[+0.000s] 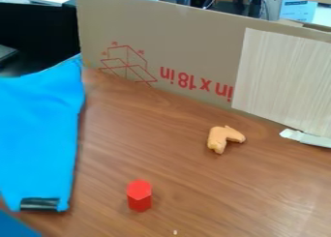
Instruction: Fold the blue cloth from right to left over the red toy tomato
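A red hexagonal block (140, 196) stands upright on the brown wooden table (174, 168), low and a little left of the middle of the camera view. Up and to the right of it lies a small tan, bent piece (223, 138) with two arms, apart from the block. A blue cloth (38, 134) spreads over the left side of the table, with a dark strip at its lower end.
A cardboard panel (188, 47) with red markings stands along the back of the table. A pale wood-grain board (284, 81) leans on its right part, and a white strip (307, 138) lies at the right edge. A dark area sits at upper left.
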